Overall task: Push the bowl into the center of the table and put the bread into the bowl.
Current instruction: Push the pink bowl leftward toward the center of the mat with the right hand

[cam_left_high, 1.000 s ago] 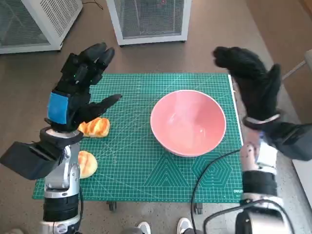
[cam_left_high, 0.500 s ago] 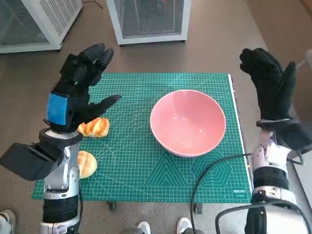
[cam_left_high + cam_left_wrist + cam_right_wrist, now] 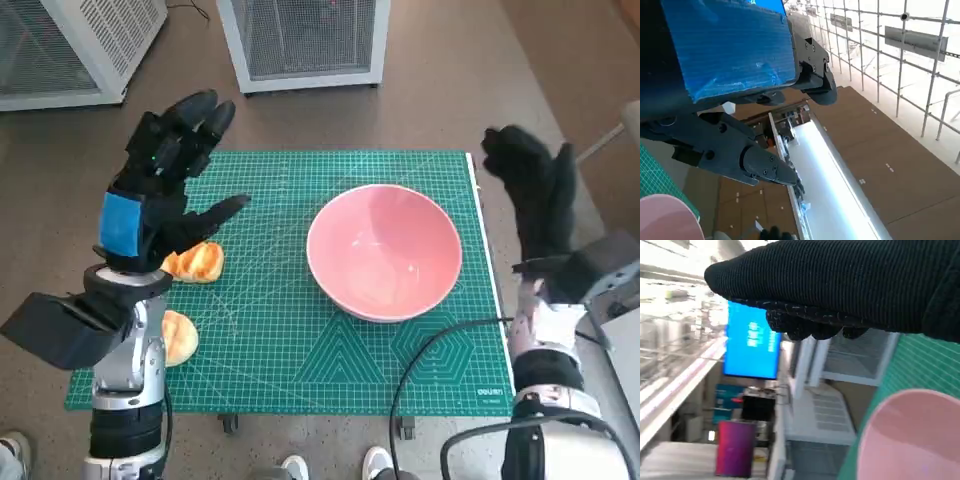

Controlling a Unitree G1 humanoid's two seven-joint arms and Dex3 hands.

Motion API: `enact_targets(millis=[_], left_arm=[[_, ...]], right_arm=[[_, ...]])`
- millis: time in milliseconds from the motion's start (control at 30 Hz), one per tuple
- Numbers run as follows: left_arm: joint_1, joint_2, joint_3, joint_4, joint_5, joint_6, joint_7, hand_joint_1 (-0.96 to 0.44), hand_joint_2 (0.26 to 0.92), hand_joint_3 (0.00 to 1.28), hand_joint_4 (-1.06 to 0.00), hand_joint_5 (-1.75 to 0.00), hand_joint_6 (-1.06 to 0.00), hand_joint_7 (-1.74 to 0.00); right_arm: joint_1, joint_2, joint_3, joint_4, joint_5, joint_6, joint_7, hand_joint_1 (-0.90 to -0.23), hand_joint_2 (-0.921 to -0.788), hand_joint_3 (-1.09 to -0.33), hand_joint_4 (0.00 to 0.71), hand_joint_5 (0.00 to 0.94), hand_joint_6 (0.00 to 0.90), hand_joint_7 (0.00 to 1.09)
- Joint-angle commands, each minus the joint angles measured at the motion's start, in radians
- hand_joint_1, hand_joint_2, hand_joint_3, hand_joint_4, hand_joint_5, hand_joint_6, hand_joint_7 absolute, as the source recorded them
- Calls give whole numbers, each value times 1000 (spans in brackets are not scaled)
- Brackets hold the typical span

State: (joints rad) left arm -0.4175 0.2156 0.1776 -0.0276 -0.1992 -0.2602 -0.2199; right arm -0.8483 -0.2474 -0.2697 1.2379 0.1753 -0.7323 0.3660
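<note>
A pink bowl (image 3: 384,251) sits empty on the green cutting mat (image 3: 290,340), right of the middle. Its rim shows in the right wrist view (image 3: 910,435) and a sliver in the left wrist view (image 3: 665,217). Two golden bread rolls lie at the mat's left side: one (image 3: 195,262) partly under my left hand, the other (image 3: 178,335) nearer the front edge beside my forearm. My left hand (image 3: 160,185) hovers raised over the mat's left part, fingers spread, holding nothing. My right hand (image 3: 533,195) stands upright just off the mat's right edge, fingers extended, apart from the bowl.
Two white mesh cabinets (image 3: 305,40) (image 3: 70,45) stand on the brown floor beyond the table. A black cable (image 3: 430,345) curves over the mat's front right corner. Shoes (image 3: 335,465) of a person show below the front edge.
My right hand swung out to the right off the mat, then came slightly back toward its edge. The left hand, bowl and rolls stayed put.
</note>
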Motion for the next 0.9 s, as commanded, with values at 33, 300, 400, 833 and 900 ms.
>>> enact_targets(millis=[33,300,400,833,900], left_arm=[[15,-5,3,-26,-10,5,6,-217,921,44,-467,0,-260,-554],[26,-2,7,-36,-15,11,5,-213,921,44,-467,0,-258,-557],[30,-1,9,-39,-18,12,4,-212,921,45,-467,0,-257,-559],[49,5,21,-67,-31,31,3,-211,921,48,-463,0,-246,-571],[49,4,22,-69,-30,33,3,-210,921,49,-463,0,-245,-574]], right_arm=[[41,47,16,40,-32,54,-44,-589,-921,-647,229,2,324,20],[53,92,35,61,-73,116,-101,-573,-921,-646,231,2,334,24],[53,105,37,64,-81,135,-110,-561,-921,-649,231,2,339,26],[38,154,33,73,-74,196,-98,-580,-921,-646,225,0,338,22],[38,154,32,73,-75,198,-98,-581,-921,-644,224,0,336,21]])
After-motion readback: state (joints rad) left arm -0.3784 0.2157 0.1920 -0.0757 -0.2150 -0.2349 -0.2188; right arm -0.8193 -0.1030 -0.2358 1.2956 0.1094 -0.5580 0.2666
